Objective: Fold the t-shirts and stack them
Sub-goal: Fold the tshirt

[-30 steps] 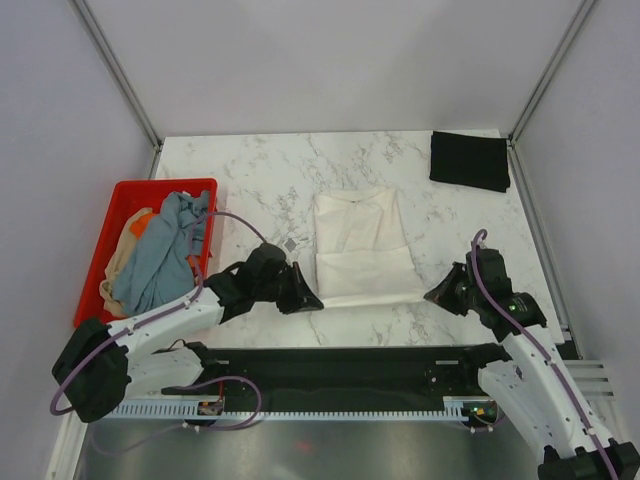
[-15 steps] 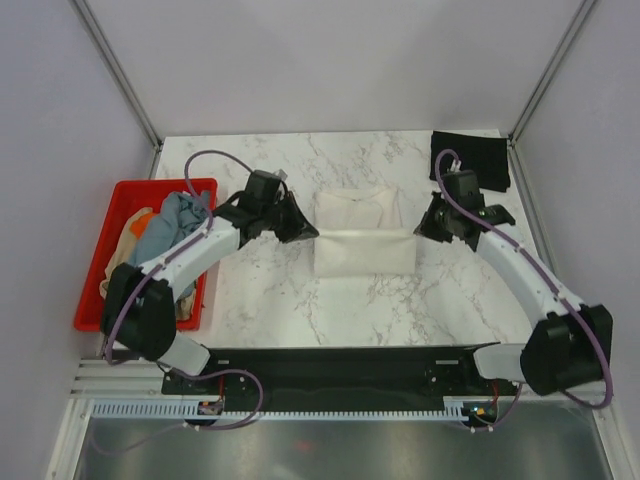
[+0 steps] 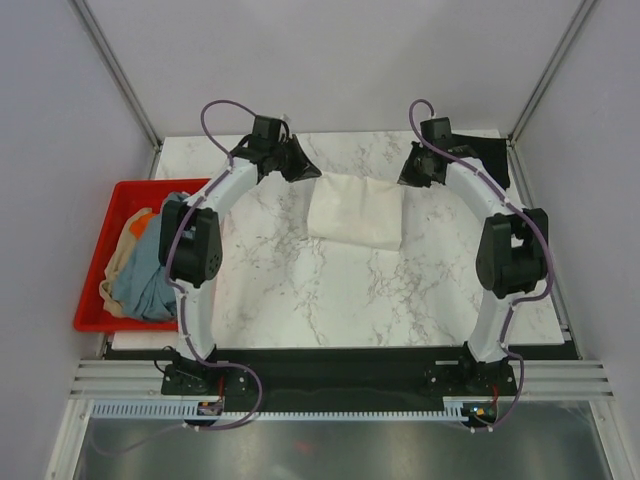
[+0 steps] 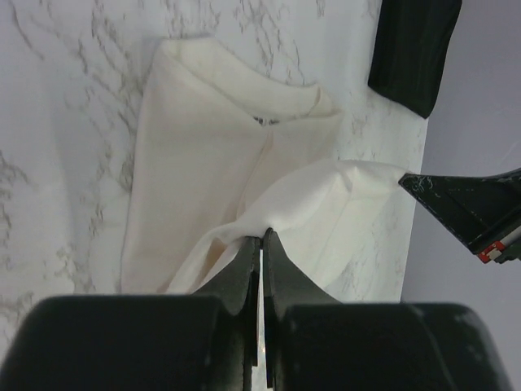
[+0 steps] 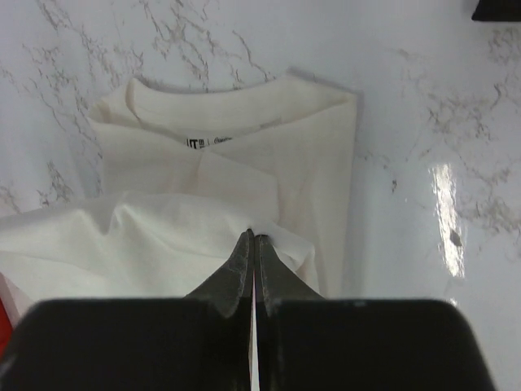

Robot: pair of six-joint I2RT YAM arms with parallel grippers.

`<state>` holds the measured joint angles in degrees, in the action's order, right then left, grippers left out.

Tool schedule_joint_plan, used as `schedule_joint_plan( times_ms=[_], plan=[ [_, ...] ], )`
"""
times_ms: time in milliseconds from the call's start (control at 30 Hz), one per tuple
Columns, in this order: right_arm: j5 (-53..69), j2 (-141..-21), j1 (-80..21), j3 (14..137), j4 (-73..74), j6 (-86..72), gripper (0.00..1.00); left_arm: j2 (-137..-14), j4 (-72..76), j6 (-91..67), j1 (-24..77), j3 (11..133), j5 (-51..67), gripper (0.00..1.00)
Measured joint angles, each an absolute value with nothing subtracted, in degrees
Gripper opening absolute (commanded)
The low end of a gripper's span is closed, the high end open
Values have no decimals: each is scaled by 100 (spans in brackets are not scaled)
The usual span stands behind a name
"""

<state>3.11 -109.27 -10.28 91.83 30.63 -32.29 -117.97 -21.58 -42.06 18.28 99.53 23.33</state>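
The cream-white t-shirt [image 3: 357,210] lies partly folded at the back middle of the table. My left gripper [image 3: 312,174] is shut on its lifted hem at the left corner, seen in the left wrist view [image 4: 261,236]. My right gripper [image 3: 404,178] is shut on the hem's right corner, seen in the right wrist view [image 5: 253,236]. Both hold the hem raised over the collar end [image 5: 203,130]. A folded black t-shirt [image 3: 488,160] lies at the back right corner, partly behind the right arm. Grey-blue [image 3: 150,270] and tan [image 3: 120,255] shirts lie in the crate.
A red plastic crate [image 3: 100,300] stands at the table's left edge. Both arms reach far over the table to its back. Grey walls close the back and sides. The right gripper's tip [image 4: 464,208] shows in the left wrist view.
Both grippers have carried the cream-white shirt's near hem from the table's front toward the back, over the shirt's collar end, folding it in half.
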Motion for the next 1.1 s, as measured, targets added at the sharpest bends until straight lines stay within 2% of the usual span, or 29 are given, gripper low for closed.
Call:
schedule_joint_plan(
  times_ms=[167,367,500,700,767,833,933,967,1000,1067,1100],
  plan=[
    [384,-11887,-923,10044,3024,-3205,0,-13032,-2132,-4130,1734,11279,2526,2],
    [353,-12374,-801,10252,2888,-3225,0,-14409,-2012,-4047,1693,12954,2943,2],
    [246,-12379,-746,10186,2606,-3308,0,-14678,-1409,-4049,1693,13161,3247,2],
    [-84,-12368,-703,9647,2095,-3562,0,-15187,-134,-4333,1695,13463,3629,8],
    [-176,-12363,-672,9378,1964,-3671,0,-15491,215,-4552,1697,13688,3695,24],
    [-257,-12346,-637,9083,1780,-3789,3,-15843,530,-4786,1699,13970,3756,46],
    [-301,-12309,-587,8847,1549,-3940,10,-16090,755,-5033,1702,14031,3765,59],
    [-320,-12265,-578,8801,1498,-3977,22,-16125,766,-5052,1699,14029,3767,62],
    [-351,-12204,-572,8744,1455,-4032,30,-16132,777,-5061,1697,14018,3767,63],
    [-421,-12022,-556,8613,1409,-4082,42,-16053,899,-5059,1675,13900,3776,66],
    [-429,-11920,-548,8545,1404,-4097,45,-15920,952,-5057,1656,13694,3795,67]
  ],
)
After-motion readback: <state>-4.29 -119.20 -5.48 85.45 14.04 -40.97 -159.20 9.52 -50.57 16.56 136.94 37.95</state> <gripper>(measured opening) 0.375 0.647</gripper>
